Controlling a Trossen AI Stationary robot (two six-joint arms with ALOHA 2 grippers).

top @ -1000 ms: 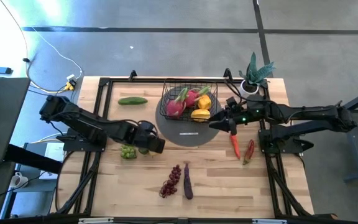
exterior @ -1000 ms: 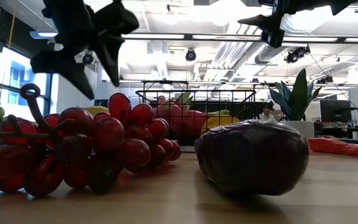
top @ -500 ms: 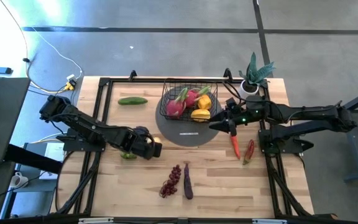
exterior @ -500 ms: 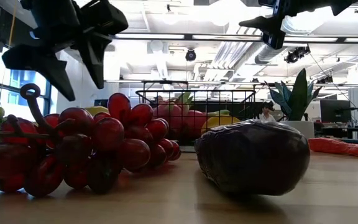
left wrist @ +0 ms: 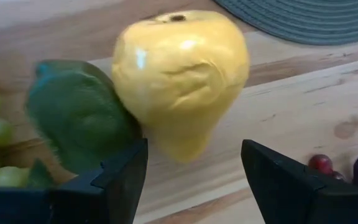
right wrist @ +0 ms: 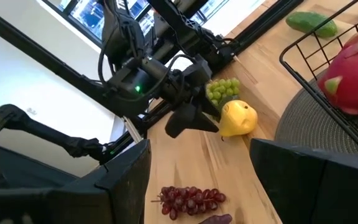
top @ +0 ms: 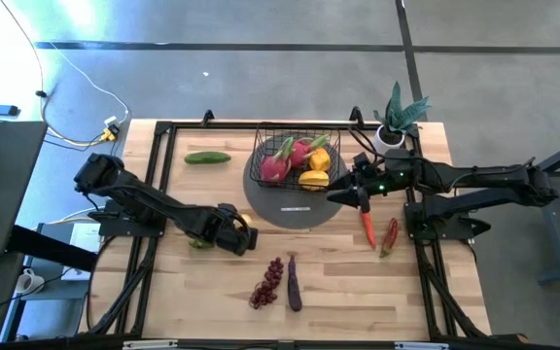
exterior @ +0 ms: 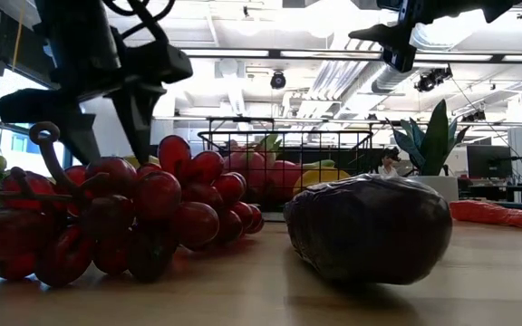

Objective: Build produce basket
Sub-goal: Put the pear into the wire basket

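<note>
Hovering low over the table, the left gripper (top: 245, 236) has its fingers spread with nothing between them; a yellow fruit (left wrist: 179, 78) lies on the wood just ahead of the fingertips, not yet between them. Touching that fruit on one side is a dark green piece (left wrist: 79, 121), and green grapes (right wrist: 224, 91) lie just beyond it, nearer the arm's own side. Past the yellow fruit from this gripper is the edge of the round grey mat (top: 285, 204). Toward the table's front from the left gripper lie red grapes (top: 267, 282) and, beside them, the eggplant (top: 294, 283). The right gripper (top: 361, 194) hangs above the table at the far side of the mat, its fingers apart and empty. The basket (top: 295, 158) stands on the mat just beside and behind this gripper, holding a dragon fruit (top: 274, 165), another pink fruit and yellow pieces. Just in front of the right gripper, on the wood, lie an orange carrot and a red chili (top: 367, 227), side by side. A cucumber (top: 207, 157) rests well apart from both grippers, on the far side of the basket from the right gripper. A potted plant (top: 399, 119) stands behind the right arm.
</note>
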